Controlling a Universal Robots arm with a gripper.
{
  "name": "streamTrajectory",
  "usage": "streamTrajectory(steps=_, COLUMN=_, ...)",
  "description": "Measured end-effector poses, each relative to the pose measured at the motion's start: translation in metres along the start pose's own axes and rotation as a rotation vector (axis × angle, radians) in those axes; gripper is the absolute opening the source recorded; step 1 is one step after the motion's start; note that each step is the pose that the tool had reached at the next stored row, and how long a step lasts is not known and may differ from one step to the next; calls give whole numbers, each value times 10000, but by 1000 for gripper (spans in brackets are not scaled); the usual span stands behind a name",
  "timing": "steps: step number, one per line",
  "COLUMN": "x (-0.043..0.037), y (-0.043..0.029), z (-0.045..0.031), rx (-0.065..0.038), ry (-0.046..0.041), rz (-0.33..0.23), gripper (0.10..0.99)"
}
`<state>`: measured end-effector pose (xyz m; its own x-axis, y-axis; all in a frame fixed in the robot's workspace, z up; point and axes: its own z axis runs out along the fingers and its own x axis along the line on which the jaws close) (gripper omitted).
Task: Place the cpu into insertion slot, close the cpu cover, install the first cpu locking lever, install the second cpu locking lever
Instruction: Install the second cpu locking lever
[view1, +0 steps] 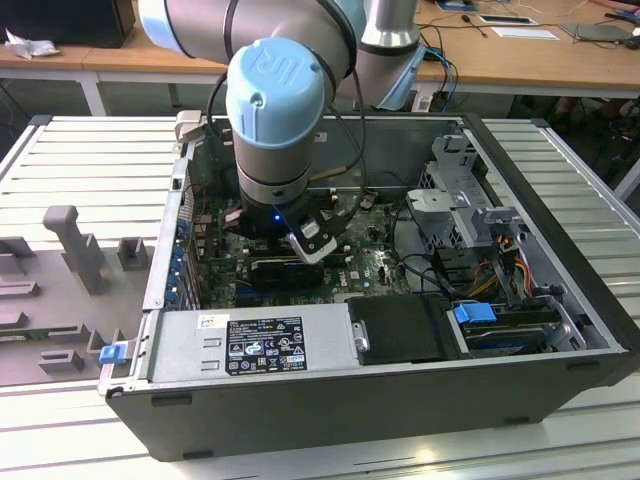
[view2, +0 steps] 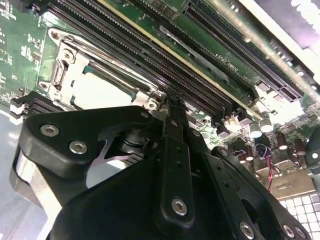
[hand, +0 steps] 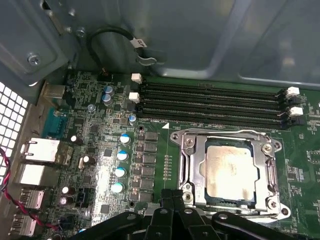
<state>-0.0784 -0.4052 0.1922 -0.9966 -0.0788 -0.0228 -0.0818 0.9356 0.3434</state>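
1 cpu (hand: 229, 170) sits in the insertion slot (hand: 200, 172) on the green motherboard (hand: 100, 125), with 1 cpu cover (hand: 227, 136) closed around it. 4 long memory slots (hand: 210, 102) run just beside the slot. The gripper (hand: 172, 196) hovers near the cover's edge, fingers pressed together, grasping nothing; its lower body is cut off.

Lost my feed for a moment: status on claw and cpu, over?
Claw shut, empty, at socket edge. cpu seated in insertion slot, cpu cover down over it. Nothing in the way.
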Motion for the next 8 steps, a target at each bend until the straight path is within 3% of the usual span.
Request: streamTrajectory(steps=8, x=-4, y=62, z=-168, rx=4, ry=1, rz=0, gripper=106)
